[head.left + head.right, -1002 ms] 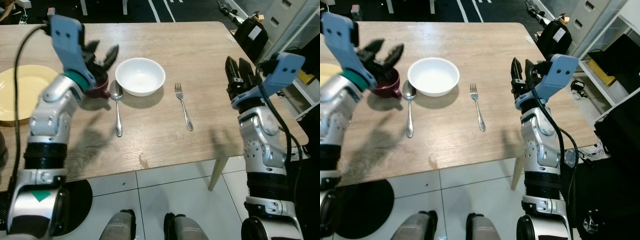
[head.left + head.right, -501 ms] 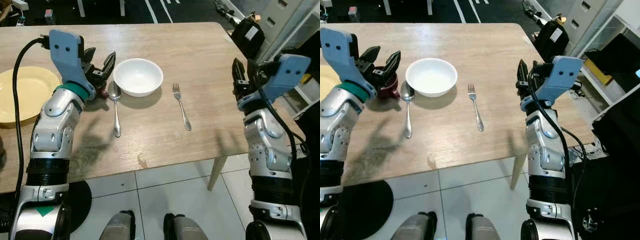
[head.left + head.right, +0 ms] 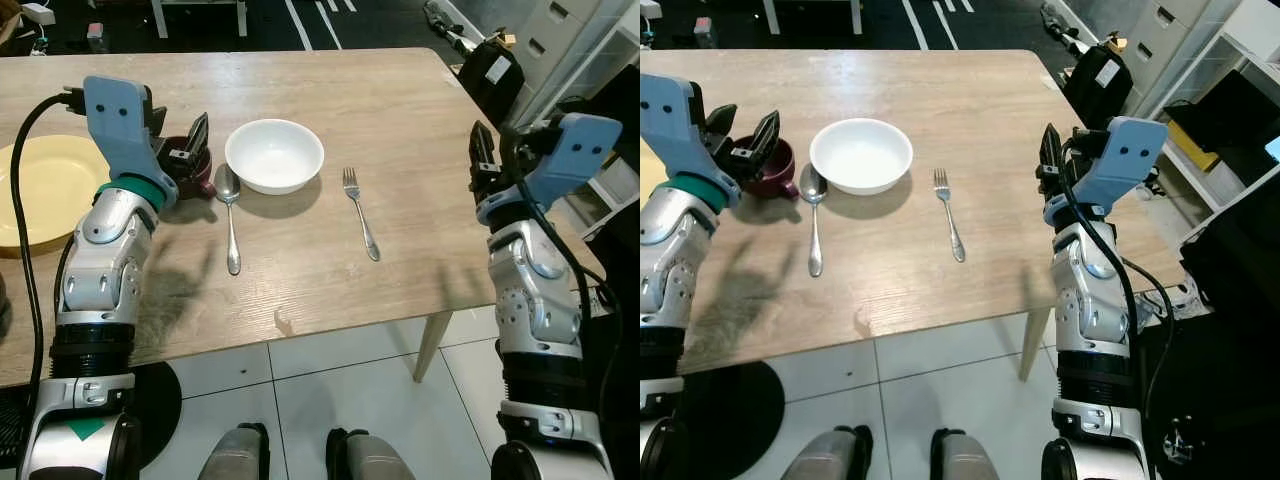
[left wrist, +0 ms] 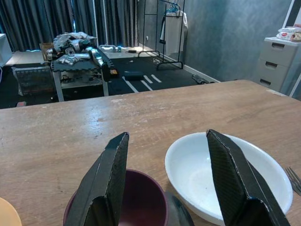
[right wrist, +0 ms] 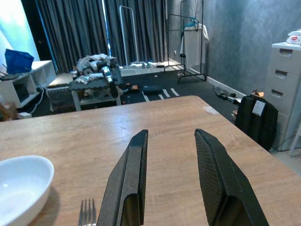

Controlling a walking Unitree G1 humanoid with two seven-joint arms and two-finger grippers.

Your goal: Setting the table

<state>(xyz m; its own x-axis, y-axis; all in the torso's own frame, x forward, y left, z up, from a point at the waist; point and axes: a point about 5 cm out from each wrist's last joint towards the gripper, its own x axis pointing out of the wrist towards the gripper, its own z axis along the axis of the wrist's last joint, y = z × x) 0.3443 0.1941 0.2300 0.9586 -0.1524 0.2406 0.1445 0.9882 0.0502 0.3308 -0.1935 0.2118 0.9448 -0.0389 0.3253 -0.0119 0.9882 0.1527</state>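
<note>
- The left gripper [image 4: 164, 188] is held wide open and empty, just above the near rim of the maroon cup [image 3: 193, 166], one finger over the cup and the other toward the white bowl [image 3: 274, 155].
- The cup stands directly ahead of and below the fingers, on the wooden table [image 3: 330, 100], with the spoon [image 3: 231, 215] just to its right and the yellow plate [image 3: 40, 188] to its left.
- The left arm is judged nearer to the cup.
- The right gripper [image 5: 171, 188] hovers parted and empty at the table's right edge, well apart from the fork [image 3: 360, 213].
- The cup's hollow is shown by the left wrist view; the head views show its spacing from the bowl.
</note>
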